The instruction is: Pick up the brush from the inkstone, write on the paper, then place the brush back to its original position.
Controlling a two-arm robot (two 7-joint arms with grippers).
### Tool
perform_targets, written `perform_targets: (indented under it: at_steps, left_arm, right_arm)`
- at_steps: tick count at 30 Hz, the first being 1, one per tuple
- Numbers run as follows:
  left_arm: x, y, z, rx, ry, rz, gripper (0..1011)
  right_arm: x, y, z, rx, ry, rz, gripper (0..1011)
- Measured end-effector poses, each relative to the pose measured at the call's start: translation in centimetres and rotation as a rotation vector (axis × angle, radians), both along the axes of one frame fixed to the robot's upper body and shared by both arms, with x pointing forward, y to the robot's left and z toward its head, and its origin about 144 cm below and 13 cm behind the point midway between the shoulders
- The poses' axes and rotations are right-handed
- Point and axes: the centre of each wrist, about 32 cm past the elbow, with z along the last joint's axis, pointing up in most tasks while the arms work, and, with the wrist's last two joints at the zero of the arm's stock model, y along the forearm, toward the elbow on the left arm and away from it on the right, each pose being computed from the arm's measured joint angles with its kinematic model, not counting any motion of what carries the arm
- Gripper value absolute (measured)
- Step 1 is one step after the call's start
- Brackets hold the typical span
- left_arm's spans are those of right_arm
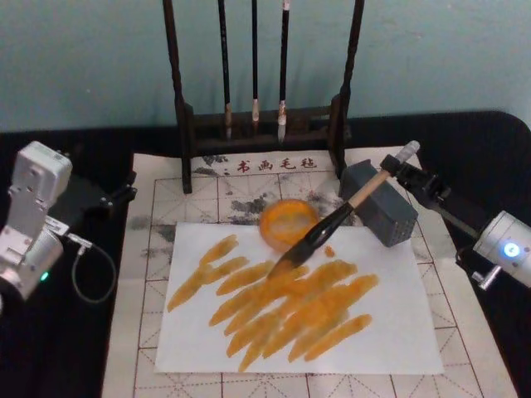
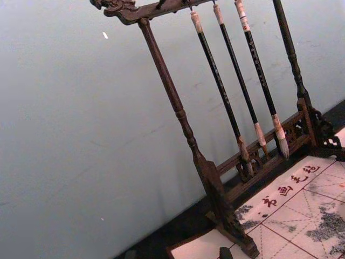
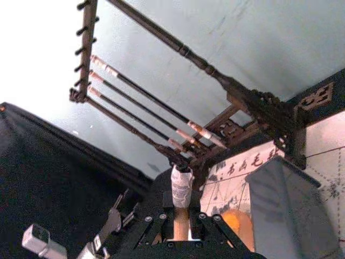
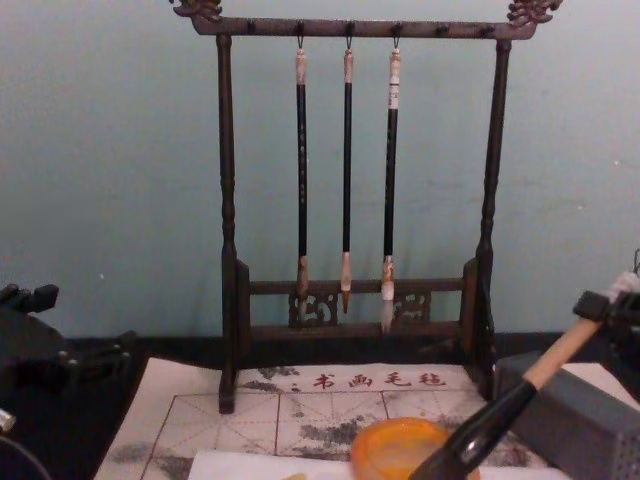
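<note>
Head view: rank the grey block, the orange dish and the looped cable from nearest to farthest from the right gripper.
From the right gripper, shut on the brush:
1. grey block, just beside it, on the right.
2. orange dish, centre, at the top edge of the paper.
3. looped cable, far left.

Soft even indoor light, faint shadows, wall (image 3: pixel 38 48) blown white by glare in right wrist view
</note>
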Motion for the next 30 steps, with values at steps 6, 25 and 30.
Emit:
perform_targets:
  at_steps: [6,25,30]
  left_arm:
    - [0.0,0.0,0.0,0.0,0.0,0.0,1001]
    - [0.0,0.0,0.0,0.0,0.0,0.0,1001]
    - [0.0,0.0,0.0,0.0,0.0,0.0,1001]
  right_arm:
    - [0.0,0.3,-0.1,0.028,0.009,-0.049,176]
    - [0.3,1.2,-0.7,0.06,0.042,-0.221,176]
    - [0.4,1.5,-0.8,0.053,0.055,-0.251,175]
